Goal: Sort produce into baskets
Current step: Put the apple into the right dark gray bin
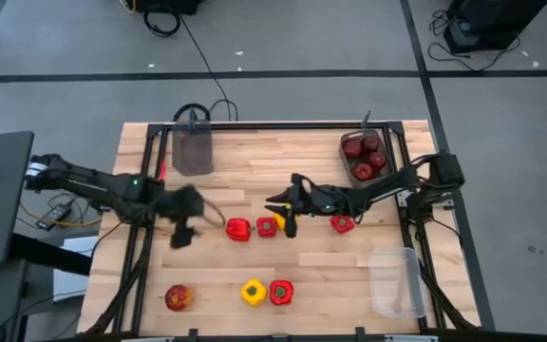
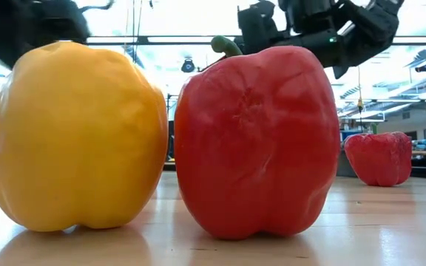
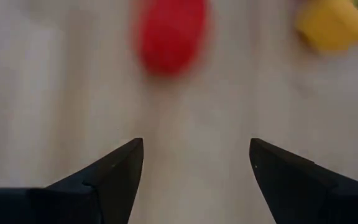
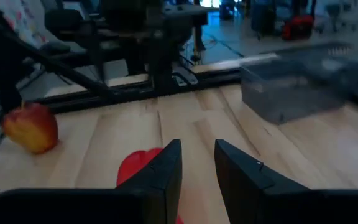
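Nearest your low camera: a yellow pepper (image 2: 76,137) and a red pepper (image 2: 257,140) side by side, almost touching, at the table's front edge; seen from above they're well clear of both sets of jaws.

Your left gripper (image 1: 184,231) hangs over bare wood, jaws spread wide with nothing between them. Just ahead of the tips sits a red pepper (image 3: 169,34), and off to one side of it something yellow (image 3: 334,25), too blurred to identify. A red-yellow apple (image 1: 179,297) lies near the front, apart from those jaws.

Your right gripper (image 1: 288,221) is over the mid-table row; jaws narrow, a slim gap, nothing visibly clamped. A red piece (image 4: 135,168) sits right under and beside one finger; can't tell if they touch. Another red pepper (image 1: 342,224) lies behind that gripper, beside the forearm.

Smoky bin (image 1: 194,150) at the back is well off from your left jaws. Second bin (image 1: 347,157) at back right holds dark-red apples (image 1: 364,157). Clear bin (image 1: 397,282) sits front right.
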You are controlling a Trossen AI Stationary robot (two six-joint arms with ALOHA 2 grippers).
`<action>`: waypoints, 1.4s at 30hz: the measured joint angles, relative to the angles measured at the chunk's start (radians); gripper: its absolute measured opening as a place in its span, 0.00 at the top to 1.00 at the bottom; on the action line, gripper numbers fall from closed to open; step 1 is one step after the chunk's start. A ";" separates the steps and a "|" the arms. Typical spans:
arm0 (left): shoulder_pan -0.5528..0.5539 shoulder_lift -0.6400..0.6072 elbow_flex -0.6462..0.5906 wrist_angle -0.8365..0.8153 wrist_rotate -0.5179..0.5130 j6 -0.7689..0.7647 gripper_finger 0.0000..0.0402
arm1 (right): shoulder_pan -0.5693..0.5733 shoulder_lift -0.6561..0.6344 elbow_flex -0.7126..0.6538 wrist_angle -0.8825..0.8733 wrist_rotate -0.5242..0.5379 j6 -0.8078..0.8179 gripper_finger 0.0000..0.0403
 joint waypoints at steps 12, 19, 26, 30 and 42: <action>-0.423 0.036 -0.010 -0.009 0.043 -0.639 0.26 | -0.003 0.160 0.128 0.021 0.159 -0.042 0.74; -0.614 0.080 -0.009 0.142 0.042 -0.889 0.26 | -0.003 0.147 0.132 0.010 0.156 -0.074 0.74; -0.734 0.188 -0.008 0.261 0.047 -0.996 0.27 | -0.003 0.141 0.131 0.015 0.156 -0.085 0.74; -0.768 0.247 -0.008 0.282 0.068 -1.011 0.30 | -0.007 0.141 0.131 0.016 0.155 -0.086 0.74; -0.780 0.276 -0.008 0.256 -0.053 -1.038 0.44 | -0.009 0.141 0.131 0.032 0.155 -0.067 0.74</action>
